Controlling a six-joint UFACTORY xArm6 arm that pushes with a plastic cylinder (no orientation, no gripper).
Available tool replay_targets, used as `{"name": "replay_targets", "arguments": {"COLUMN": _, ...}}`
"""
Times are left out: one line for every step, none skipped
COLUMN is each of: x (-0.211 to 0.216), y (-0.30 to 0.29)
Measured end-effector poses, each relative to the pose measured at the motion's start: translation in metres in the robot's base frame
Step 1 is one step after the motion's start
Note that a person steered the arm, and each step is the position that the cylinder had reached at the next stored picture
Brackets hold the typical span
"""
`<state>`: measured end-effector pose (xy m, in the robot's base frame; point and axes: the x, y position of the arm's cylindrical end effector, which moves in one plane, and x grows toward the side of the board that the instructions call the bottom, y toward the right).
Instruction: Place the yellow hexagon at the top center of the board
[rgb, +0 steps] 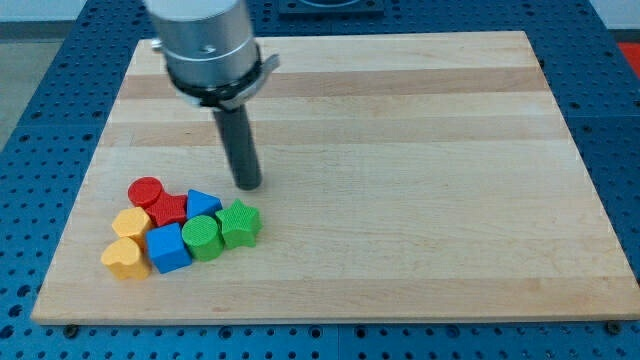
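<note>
The yellow hexagon (131, 222) lies at the lower left of the wooden board (400, 150), in a tight cluster of blocks. It touches the red cylinder (146, 190) above it, the red star (168, 209) to its right and the yellow heart (125, 257) below it. My tip (249, 185) rests on the board above and to the right of the cluster, a short way above the green star (240, 223) and right of the blue triangle (202, 203). It touches no block.
A blue cube (168, 248) and a green cylinder (201, 238) fill the bottom of the cluster. The arm's grey housing (208, 45) hangs over the board's upper left. A blue perforated table (40, 90) surrounds the board.
</note>
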<state>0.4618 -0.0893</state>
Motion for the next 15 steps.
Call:
{"name": "replay_targets", "arguments": {"x": 0.004, "y": 0.049}}
{"name": "replay_targets", "arguments": {"x": 0.034, "y": 0.082}}
{"name": "replay_targets", "arguments": {"x": 0.077, "y": 0.091}}
{"name": "replay_targets", "arguments": {"x": 0.113, "y": 0.075}}
{"name": "replay_targets", "arguments": {"x": 0.137, "y": 0.038}}
{"name": "replay_targets", "arguments": {"x": 0.152, "y": -0.011}}
{"name": "replay_targets", "arguments": {"x": 0.154, "y": -0.060}}
{"name": "replay_targets", "arguments": {"x": 0.154, "y": -0.095}}
{"name": "replay_targets", "arguments": {"x": 0.144, "y": -0.116}}
{"name": "replay_targets", "arguments": {"x": 0.125, "y": -0.121}}
{"name": "replay_targets", "arguments": {"x": 0.102, "y": -0.121}}
{"name": "replay_targets", "arguments": {"x": 0.085, "y": -0.131}}
{"name": "replay_targets", "arguments": {"x": 0.094, "y": -0.153}}
{"name": "replay_targets", "arguments": {"x": 0.117, "y": -0.175}}
{"name": "replay_targets", "arguments": {"x": 0.104, "y": -0.194}}
